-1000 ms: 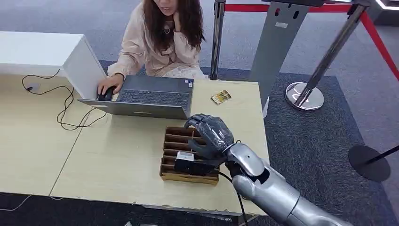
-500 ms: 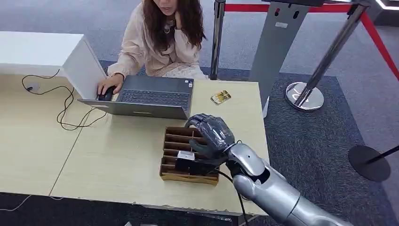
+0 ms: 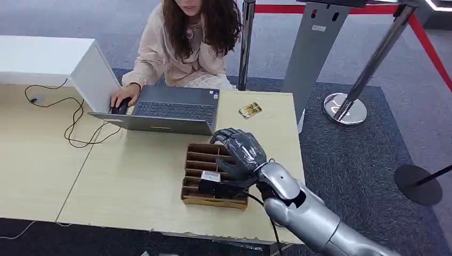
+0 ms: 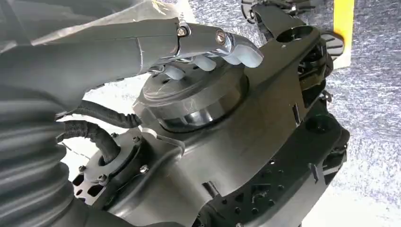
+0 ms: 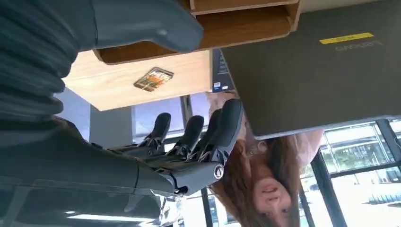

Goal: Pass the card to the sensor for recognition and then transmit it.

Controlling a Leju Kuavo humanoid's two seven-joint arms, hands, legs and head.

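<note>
A small gold-patterned card (image 3: 250, 110) lies flat on the wooden table (image 3: 133, 181), near its far right edge; in the right wrist view the card (image 5: 153, 78) sits apart from the fingers. My right hand (image 3: 240, 152) hovers over a brown slotted cardboard box (image 3: 198, 160), fingers spread and nothing in it. In its wrist view the right hand (image 5: 189, 142) has bent, parted fingers and the thumb held apart under the box (image 5: 236, 28). My left hand (image 4: 189, 42) hangs beside my body, fingers stretched out, holding nothing.
A person (image 3: 184, 42) sits behind the table with one hand on a mouse beside an open grey laptop (image 3: 170, 109). A white box (image 3: 48, 58) and black cables (image 3: 74, 125) lie at the left. A grey stand (image 3: 312, 48) and a stanchion base (image 3: 345, 109) stand on the carpet to the right.
My right hand has stayed over the box, shifting only slightly. The person has moved their head.
</note>
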